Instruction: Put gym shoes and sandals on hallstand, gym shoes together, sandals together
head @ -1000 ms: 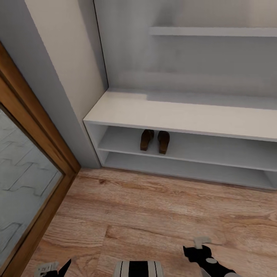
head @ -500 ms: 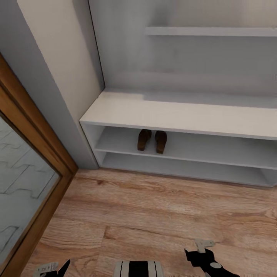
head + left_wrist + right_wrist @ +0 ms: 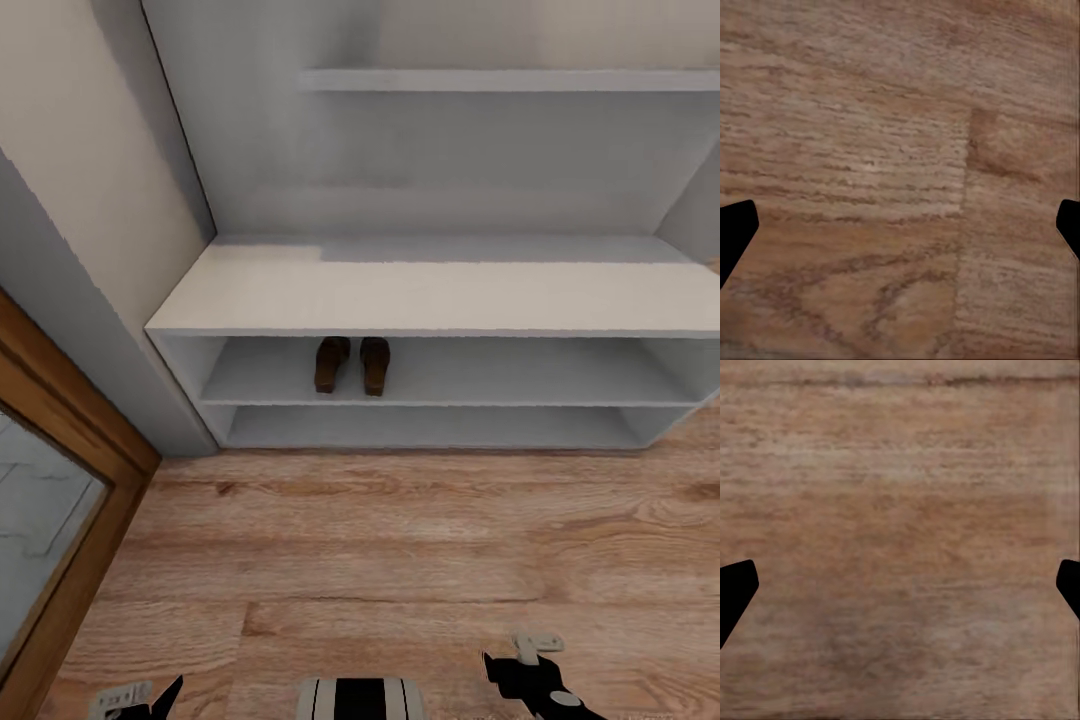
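Two sandals (image 3: 350, 364) side by side on hallstand (image 3: 440, 290) upper shelf, well ahead of both end effectors, left (image 3: 900, 225) and right (image 3: 900, 585), fingers spread apart over corridor floor (image 3: 400, 540).

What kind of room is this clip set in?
Most likely a home entrance corridor. A pale grey hallstand with a bench top and open shelves stands against the wall, a pair of brown sandals sits side by side on its upper shelf, and wood-plank flooring runs beside a wood-framed door.
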Robot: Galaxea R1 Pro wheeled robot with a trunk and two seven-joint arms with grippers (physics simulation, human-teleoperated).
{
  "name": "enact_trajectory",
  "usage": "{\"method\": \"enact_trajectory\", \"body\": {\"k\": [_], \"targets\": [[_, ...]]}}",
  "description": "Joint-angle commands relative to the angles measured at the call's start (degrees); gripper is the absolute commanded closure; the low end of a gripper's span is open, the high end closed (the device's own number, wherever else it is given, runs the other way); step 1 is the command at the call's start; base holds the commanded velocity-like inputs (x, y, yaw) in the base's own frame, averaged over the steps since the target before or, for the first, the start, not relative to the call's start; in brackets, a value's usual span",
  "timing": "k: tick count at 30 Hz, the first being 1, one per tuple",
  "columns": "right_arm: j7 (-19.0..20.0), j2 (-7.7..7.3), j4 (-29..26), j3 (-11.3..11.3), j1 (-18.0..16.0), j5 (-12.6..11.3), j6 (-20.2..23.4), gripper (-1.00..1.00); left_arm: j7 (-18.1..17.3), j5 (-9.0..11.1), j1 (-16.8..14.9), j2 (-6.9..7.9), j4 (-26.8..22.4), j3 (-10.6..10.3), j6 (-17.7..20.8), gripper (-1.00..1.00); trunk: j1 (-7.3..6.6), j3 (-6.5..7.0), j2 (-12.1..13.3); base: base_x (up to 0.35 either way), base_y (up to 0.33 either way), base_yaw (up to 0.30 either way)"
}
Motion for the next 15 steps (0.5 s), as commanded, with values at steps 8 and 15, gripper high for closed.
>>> {"method": "enact_trajectory", "body": {"k": [8, 15], "targets": [[0.05, 0.01, 0.14, -0.42, 0.27, -4.85, -0.99, -1.0, -0.45, -0.7, -0.02, -0.47, 0.44, 0.04, 0.02, -1.0, -0.01, -0.04, -0.01, 0.0, 0.0, -0.287], [0.01, -0.24, 0.09, -0.46, 0.58, -5.42, -1.22, -1.0, -0.45, -1.23, -0.02, -0.58, 0.47, 0.04, 0.02, -1.0, -0.01, -0.04, -0.01, 0.0, 0.0, -0.287]]}}
